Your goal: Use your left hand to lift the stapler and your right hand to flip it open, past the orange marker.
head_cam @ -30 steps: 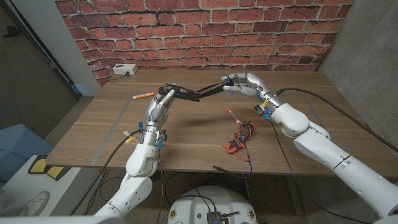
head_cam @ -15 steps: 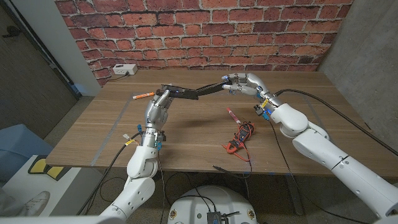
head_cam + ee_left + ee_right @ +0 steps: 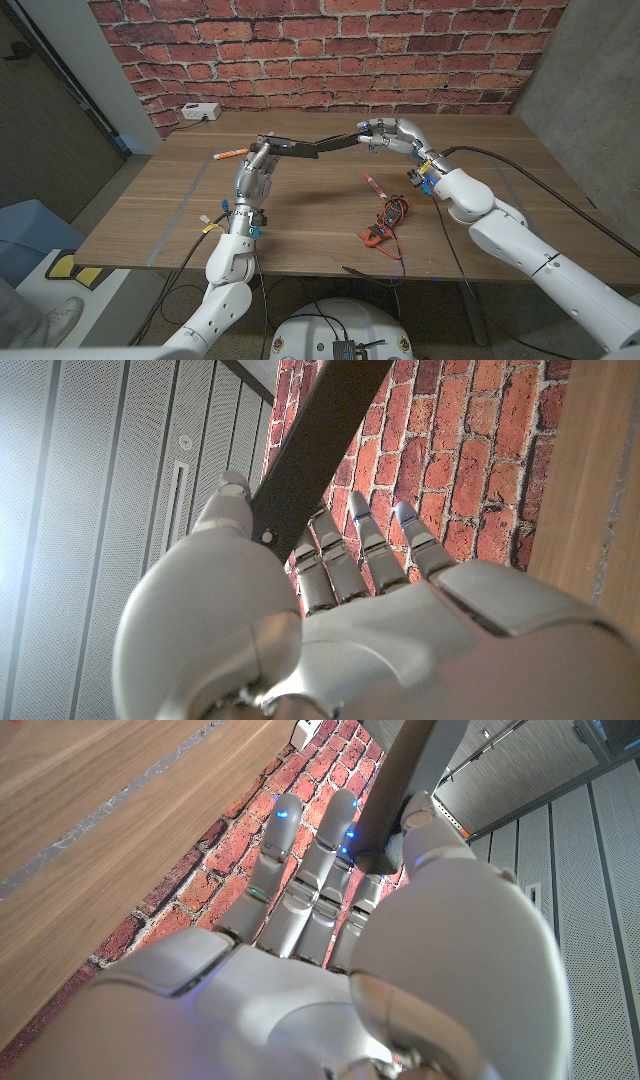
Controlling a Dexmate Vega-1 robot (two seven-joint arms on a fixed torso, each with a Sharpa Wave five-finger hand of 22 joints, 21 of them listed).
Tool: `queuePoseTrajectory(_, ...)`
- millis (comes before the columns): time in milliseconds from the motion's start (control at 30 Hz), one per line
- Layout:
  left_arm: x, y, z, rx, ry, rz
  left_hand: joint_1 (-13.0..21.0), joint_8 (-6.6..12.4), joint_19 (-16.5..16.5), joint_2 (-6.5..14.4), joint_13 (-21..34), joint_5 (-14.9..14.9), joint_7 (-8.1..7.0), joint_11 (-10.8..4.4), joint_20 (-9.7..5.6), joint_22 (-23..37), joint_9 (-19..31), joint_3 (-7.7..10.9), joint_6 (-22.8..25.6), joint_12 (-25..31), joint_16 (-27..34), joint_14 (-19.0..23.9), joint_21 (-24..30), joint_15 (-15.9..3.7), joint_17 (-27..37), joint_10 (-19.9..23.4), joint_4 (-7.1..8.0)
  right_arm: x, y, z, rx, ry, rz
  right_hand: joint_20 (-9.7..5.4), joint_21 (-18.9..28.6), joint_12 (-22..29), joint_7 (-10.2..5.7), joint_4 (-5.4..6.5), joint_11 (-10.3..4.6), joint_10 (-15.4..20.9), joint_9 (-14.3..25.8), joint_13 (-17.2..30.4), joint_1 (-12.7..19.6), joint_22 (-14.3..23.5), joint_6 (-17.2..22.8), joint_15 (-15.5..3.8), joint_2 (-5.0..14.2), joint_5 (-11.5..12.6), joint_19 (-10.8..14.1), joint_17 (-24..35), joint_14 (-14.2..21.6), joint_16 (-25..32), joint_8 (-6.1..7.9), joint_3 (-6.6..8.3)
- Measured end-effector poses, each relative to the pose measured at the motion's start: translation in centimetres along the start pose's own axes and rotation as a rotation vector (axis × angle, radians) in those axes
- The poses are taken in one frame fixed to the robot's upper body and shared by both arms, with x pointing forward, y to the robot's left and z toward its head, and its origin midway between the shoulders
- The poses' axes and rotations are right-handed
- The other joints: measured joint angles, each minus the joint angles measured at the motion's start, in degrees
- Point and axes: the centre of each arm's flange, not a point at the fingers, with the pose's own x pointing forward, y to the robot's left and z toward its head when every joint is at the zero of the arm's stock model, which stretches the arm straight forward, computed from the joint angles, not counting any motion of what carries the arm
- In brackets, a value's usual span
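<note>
Orange marker [image 3: 231, 154] lying at far left of wooden table [image 3: 300, 225]. Left hand [image 3: 255, 172] gripping one end of black stapler [image 3: 305, 149], raised off the table and swung wide open. Right hand [image 3: 397, 134] pinching the other end. Red multimeter [image 3: 392, 212] below.

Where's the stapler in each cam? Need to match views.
Head view: stapler opened out above the table, between both hands, upper middle.
Left wrist view: dark bar running up from the left hand.
Right wrist view: dark bar above the right hand.
Shared landmark: brick wall.
</note>
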Motion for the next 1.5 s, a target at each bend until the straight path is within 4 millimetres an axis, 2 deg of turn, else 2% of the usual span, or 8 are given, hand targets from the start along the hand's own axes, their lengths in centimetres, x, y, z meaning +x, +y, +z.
queuePoseTrajectory(233,0.5,0.1,0.1,0.001,-0.022,-0.005,0.0,-0.44,0.0,0.0,0.0,0.4,0.0,0.0,0.0,0.0,0.0,0.26,0.0,2.0,-0.4,-0.3,0.0,-0.33,0.0,0.0,-0.2,-0.2,0.5,-0.1,0.023,-0.004,-0.01,0.11,0.2,0.0,0.0,0.17,0.0,0.0,0.0,0.0,0.0,-0.2,0.0,0.0,0.0,0.0,-0.3,0.3,0.0,0.0,0.0,-0.14)
queuePoseTrajectory(467,0.9,-0.1,0.0,-0.002,-0.045,-0.01,0.0,-0.45,0.0,0.0,1.5,0.4,-0.21,0.0,0.0,0.0,0.0,0.26,0.2,2.0,-0.7,-0.3,0.0,-0.33,-0.3,0.0,-0.2,-0.4,0.5,-0.7,0.056,-0.001,-0.023,0.11,0.6,0.0,0.0,0.24,0.0,0.0,0.0,0.0,0.0,-0.2,0.0,0.0,0.0,0.0,-0.3,0.6,0.0,0.0,0.0,-0.07)
queuePoseTrajectory(900,1.2,-0.5,-0.6,-0.017,-0.079,-0.01,0.0,-0.46,0.0,0.0,0.9,0.9,-0.21,0.0,0.01,0.0,0.0,0.26,0.2,2.0,-0.9,-0.3,0.0,-0.33,-0.3,0.0,-0.2,-0.6,0.3,-1.2,0.115,-0.005,-0.054,0.11,1.1,-0.2,-0.01,0.26,-0.01,0.0,0.0,0.0,0.0,-0.4,0.0,0.0,0.0,-0.1,-0.3,0.6,0.0,-0.3,0.0,-0.05)
queuePoseTrajectory(1133,1.4,-0.7,-1.0,-0.03,-0.093,-0.005,0.0,-0.73,0.0,0.0,0.7,0.9,-0.21,0.01,0.01,0.0,0.0,0.26,0.2,2.0,-1.1,-0.3,0.0,-0.33,-0.3,0.0,-0.19,-0.9,0.0,-1.4,0.139,-0.004,-0.074,0.11,1.3,-0.3,0.3,0.27,-0.01,0.0,0.0,0.0,0.0,-0.4,0.3,0.0,0.0,0.0,-0.3,0.5,0.0,-0.7,-0.45,-0.04)
queuePoseTrajectory(1267,1.5,-0.8,-1.2,-0.039,-0.102,-0.006,0.0,-0.73,0.0,0.0,0.6,0.9,-0.41,0.01,0.01,0.0,0.0,0.27,0.4,2.0,-1.1,-0.3,0.0,-0.33,-0.3,0.0,-0.19,-1.0,-0.2,-1.4,0.148,-0.002,-0.083,0.11,1.3,-0.4,0.3,0.27,-0.12,0.5,-0.1,0.0,0.0,-0.7,0.3,0.0,0.0,0.0,-0.3,0.5,0.0,-0.7,-0.45,-0.04)
queuePoseTrajectory(1333,1.6,-0.9,-1.3,-0.043,-0.106,-0.004,-0.3,-0.74,0.0,-0.3,0.4,1.2,-1.02,0.01,0.01,0.0,0.0,0.27,0.4,2.0,-1.1,-0.3,0.0,-0.33,-0.3,0.0,-0.19,-1.1,-0.3,-1.4,0.151,-0.002,-0.089,0.11,1.3,-0.5,0.3,0.27,-0.19,0.6,-0.1,0.0,0.0,-0.7,0.3,0.0,0.0,0.0,-0.3,0.5,0.0,-0.9,-0.45,-0.05)
queuePoseTrajectory(1500,1.7,-1.0,-1.5,-0.05,-0.117,-0.001,-0.3,-0.89,0.0,-0.3,0.4,1.2,-1.03,0.06,0.01,0.0,0.0,0.27,0.4,2.0,-1.1,-0.3,0.0,-0.33,-0.3,0.0,-0.19,-1.3,-0.5,-1.4,0.159,0.0,-0.098,0.11,1.7,-0.6,0.3,0.27,-0.21,0.6,-0.1,0.0,0.0,-0.7,0.3,0.0,0.0,0.0,-0.3,0.5,0.0,-0.9,-0.45,-0.04)
